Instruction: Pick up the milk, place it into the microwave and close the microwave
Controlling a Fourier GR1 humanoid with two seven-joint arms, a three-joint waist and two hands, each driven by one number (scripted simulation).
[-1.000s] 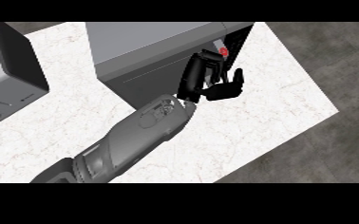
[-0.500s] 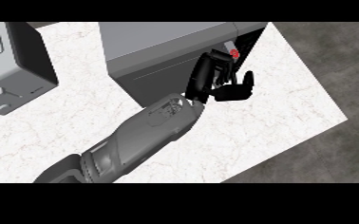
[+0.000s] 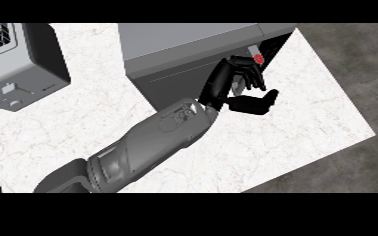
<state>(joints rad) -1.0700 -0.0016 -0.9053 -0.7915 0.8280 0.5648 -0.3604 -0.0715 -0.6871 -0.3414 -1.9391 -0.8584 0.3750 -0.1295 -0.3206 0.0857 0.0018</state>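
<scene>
A single head view looks steeply down on the white marbled tabletop (image 3: 295,110), close above it. The microwave (image 3: 184,55) sits at the upper middle, running out past the top edge. One grey forearm (image 3: 148,145) enters from the lower left, below the microwave. Dark floor (image 3: 347,45) shows to the microwave's right.

Soft, even light fills the scene. The white marble counter top (image 3: 295,115) looks bright, with no glare. The dark grey microwave box (image 3: 184,45) has a dim front. The grey floor (image 3: 347,55) looks dull. Edges look straight, not bent.
</scene>
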